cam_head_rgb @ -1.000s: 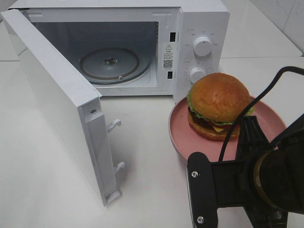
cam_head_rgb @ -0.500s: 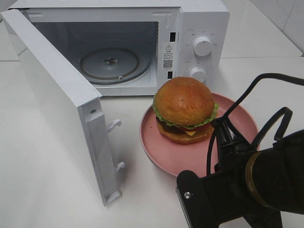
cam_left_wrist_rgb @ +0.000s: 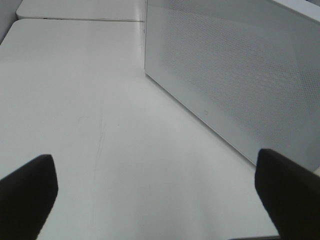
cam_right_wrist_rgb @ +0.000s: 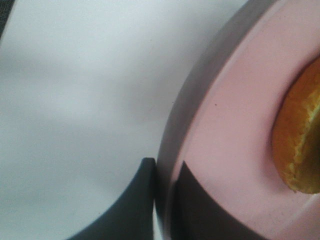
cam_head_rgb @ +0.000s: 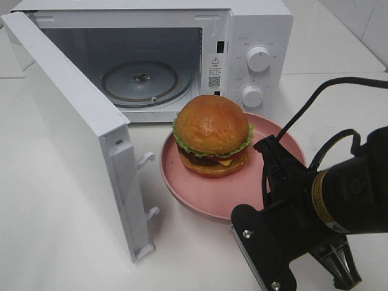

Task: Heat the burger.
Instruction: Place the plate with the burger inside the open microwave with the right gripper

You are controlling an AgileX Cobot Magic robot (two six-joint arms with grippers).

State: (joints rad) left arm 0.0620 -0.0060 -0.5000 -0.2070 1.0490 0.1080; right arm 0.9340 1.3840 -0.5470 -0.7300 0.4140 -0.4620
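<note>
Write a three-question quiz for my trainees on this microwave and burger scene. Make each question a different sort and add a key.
1. Short answer: what does the burger rest on?
2. True or false: the door of the microwave stands open.
3. Pick one: the right claw is shut on
A. the burger's bun
B. the rim of the pink plate
C. a microwave knob

Key: 1. the pink plate; 2. true; 3. B
</note>
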